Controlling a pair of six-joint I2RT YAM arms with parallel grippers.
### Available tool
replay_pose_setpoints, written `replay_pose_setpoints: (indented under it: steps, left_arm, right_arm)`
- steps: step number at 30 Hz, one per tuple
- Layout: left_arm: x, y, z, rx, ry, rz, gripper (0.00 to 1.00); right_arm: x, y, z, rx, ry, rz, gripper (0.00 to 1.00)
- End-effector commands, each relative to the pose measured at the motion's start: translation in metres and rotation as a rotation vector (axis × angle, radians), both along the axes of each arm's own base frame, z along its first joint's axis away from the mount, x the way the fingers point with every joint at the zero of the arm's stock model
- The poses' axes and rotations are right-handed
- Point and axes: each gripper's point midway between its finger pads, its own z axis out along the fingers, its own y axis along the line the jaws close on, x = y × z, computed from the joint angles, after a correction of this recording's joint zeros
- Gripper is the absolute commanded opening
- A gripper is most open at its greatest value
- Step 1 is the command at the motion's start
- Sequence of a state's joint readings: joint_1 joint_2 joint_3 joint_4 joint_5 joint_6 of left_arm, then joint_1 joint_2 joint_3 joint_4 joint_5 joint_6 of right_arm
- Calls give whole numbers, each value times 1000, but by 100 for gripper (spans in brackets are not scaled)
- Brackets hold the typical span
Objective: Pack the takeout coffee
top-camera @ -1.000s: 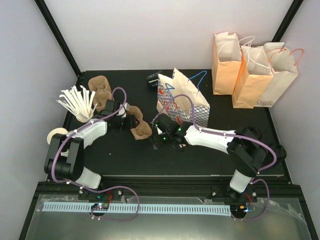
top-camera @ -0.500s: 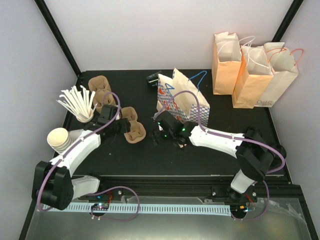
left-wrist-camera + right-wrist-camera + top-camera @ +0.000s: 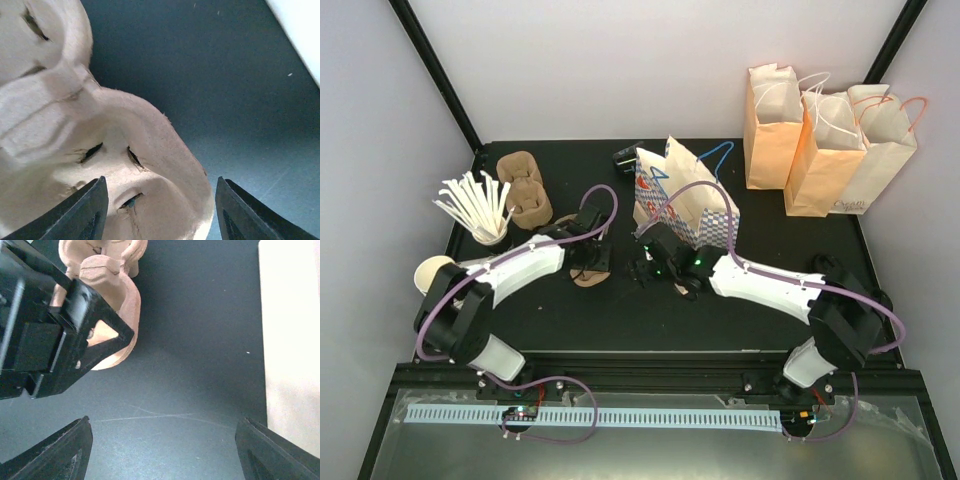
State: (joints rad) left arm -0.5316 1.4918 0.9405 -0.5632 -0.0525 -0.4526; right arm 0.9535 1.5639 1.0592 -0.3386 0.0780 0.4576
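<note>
Left hand, opened wide, is poised over the cup carrier, right hand is opened nearby, and the coffee is seen behind the patterned bag, so the carrier's rim should probably be centred before closing.

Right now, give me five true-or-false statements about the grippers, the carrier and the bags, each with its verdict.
The left gripper and right gripper are both open. True.
The right gripper holds something. False: nothing lies between its fingers.
A pulp carrier lies under the left gripper. True.
The patterned bag lies flat on the table. False: it stands upright.
Three tan bags stand together at the far right. True.
</note>
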Motion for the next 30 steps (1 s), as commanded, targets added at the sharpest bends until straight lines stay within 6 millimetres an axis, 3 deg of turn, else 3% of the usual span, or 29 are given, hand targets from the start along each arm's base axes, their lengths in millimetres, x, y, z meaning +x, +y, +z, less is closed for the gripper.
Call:
replay_pose_setpoints:
  steps: [1, 4, 7, 14, 25, 30]
  left_arm:
    - [4, -9, -4, 1, 19, -10, 63]
    - [5, -13, -9, -3, 33, -20, 62]
    - [4, -13, -13, 8, 44, -26, 55]
    - [-4, -12, -8, 18, 67, -49, 17]
    - [-27, -11, 37, -105, -4, -73, 15]
    - [-39, -23, 44, -296, 2, -114, 14]
  right_arm:
    - [4, -10, 11, 24, -42, -52, 81]
    - [3, -13, 11, 27, -46, -56, 81]
    - [3, -13, 11, 27, -48, -56, 81]
    - [3, -11, 7, 23, -38, -49, 81]
    - [1, 13, -3, 63, 34, 1, 81]
    - [4, 30, -8, 201, 169, 15, 81]
